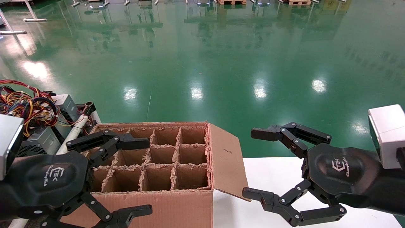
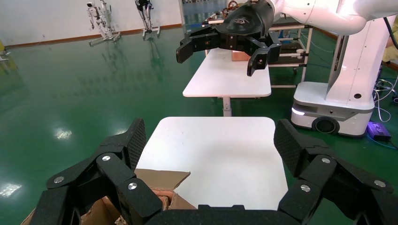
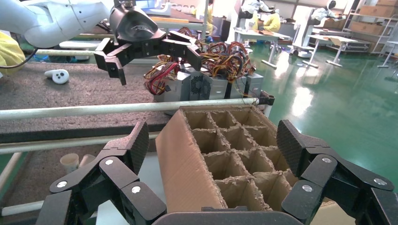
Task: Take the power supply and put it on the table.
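Several grey power supplies (image 1: 41, 126) with red and yellow wire bundles are stacked at the far left, behind a white rail; they also show in the right wrist view (image 3: 211, 82). My left gripper (image 1: 140, 176) hangs open and holds nothing, above the left side of the cardboard box (image 1: 158, 158). My right gripper (image 1: 255, 163) is open too, holds nothing, and hovers over the white table (image 1: 278, 177) just right of the box flap. In the left wrist view the left gripper (image 2: 212, 140) faces the bare table (image 2: 216, 154). In the right wrist view the right gripper (image 3: 211, 140) faces the divider cells.
The cardboard box (image 3: 220, 150) has bare divider cells and an open flap (image 1: 227, 158) leaning over the table. A white pipe rail (image 3: 131, 108) runs between the box and the power supplies. A second white table (image 2: 230, 75) and a robot base (image 2: 338, 103) stand farther off on the green floor.
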Action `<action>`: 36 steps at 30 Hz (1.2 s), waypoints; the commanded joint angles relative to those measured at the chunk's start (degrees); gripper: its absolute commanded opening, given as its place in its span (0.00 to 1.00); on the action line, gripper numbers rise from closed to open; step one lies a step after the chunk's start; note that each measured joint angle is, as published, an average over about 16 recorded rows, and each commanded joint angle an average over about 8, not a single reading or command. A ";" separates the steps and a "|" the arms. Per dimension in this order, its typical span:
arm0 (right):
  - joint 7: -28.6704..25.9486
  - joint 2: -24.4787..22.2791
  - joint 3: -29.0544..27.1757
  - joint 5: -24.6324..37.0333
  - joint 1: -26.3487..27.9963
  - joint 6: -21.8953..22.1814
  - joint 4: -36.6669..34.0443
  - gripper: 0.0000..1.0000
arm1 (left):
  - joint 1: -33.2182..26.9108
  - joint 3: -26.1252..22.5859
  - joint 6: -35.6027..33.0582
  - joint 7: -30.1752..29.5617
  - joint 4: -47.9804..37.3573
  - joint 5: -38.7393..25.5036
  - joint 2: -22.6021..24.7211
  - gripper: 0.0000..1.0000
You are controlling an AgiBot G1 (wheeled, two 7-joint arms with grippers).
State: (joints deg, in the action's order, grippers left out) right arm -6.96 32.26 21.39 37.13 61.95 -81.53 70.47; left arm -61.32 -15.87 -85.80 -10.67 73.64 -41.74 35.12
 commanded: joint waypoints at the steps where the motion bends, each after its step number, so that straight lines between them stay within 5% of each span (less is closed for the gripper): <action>1: 0.00 0.00 0.00 0.00 0.00 0.00 0.00 1.00 | -0.06 -0.04 0.04 -0.02 -0.01 -0.02 -0.03 1.00; 36: 0.00 0.00 0.00 0.00 0.00 0.00 0.00 1.00 | -0.29 -0.21 0.16 -0.13 -0.10 -0.14 -0.14 1.00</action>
State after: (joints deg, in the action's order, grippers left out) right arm -6.96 32.26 21.39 37.13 61.95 -81.53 70.47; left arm -61.62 -16.07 -85.63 -10.80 73.54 -41.89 34.98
